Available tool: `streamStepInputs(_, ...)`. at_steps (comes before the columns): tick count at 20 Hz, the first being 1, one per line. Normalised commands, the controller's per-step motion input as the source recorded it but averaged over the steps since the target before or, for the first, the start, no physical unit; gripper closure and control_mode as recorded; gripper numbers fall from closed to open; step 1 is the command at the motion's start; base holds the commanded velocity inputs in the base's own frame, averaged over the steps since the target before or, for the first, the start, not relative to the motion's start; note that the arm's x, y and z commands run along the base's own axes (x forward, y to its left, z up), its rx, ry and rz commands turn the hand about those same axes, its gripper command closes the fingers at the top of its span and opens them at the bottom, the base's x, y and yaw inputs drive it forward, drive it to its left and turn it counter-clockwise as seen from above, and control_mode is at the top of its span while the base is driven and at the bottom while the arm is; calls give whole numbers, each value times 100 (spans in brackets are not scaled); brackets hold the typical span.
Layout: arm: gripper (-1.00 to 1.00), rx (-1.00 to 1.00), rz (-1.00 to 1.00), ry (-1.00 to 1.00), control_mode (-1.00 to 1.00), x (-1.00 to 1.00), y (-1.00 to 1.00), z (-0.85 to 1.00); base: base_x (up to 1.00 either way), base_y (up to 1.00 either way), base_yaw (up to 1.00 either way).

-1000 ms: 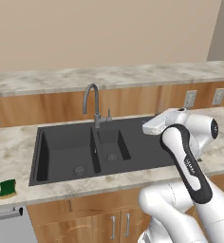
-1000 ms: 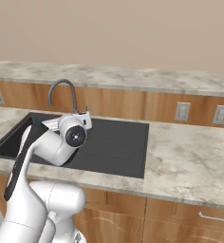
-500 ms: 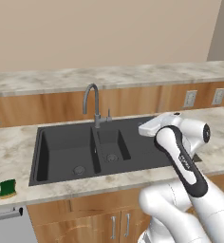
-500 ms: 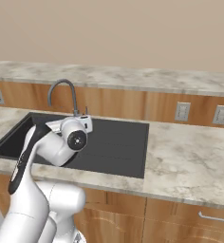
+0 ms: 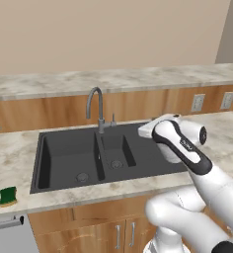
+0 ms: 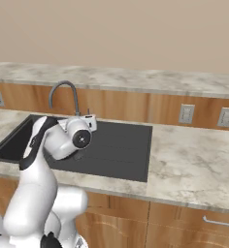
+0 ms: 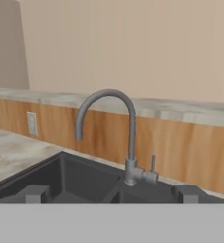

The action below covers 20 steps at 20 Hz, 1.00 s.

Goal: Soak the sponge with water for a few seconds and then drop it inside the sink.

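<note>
The sponge (image 5: 8, 196), green on top and yellow below, lies on the marble counter left of the sink, near the front edge and far from my hand. The black sink (image 5: 64, 153) has a big left basin, a small middle basin and a flat drainboard (image 6: 117, 145) on the right. No water shows at the spout of the grey faucet (image 5: 96, 106). My white hand hovers over the drainboard and faces the faucet (image 7: 129, 137). The gripper (image 7: 111, 194) is open, with nothing between its dark fingertips (image 7: 35, 193).
A small lever (image 7: 153, 165) stands beside the faucet base. Wall outlets (image 5: 198, 102) sit on the wooden backsplash to the right. My own arm rises across the counter's front right part. A dishwasher handle (image 5: 5, 223) is below the sponge.
The hand has swung a little to the left over the drainboard, toward the faucet. The gripper stays open. The sponge has not moved.
</note>
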Motion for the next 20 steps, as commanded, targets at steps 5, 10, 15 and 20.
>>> streamStepInputs(5, -100, 0, 0, 0, -100, 29, 9, -14, 0, 0, 0)
streamStepInputs(10, -100, 0, 0, 0, -100, 13, 16, -9, 0, 0, 0)
streamStepInputs(15, -100, 0, 0, 0, -100, 2, 13, -1, 0, 0, 0)
streamStepInputs(20, -100, 0, 0, 0, -100, 8, 0, 0, 0, 0, 0)
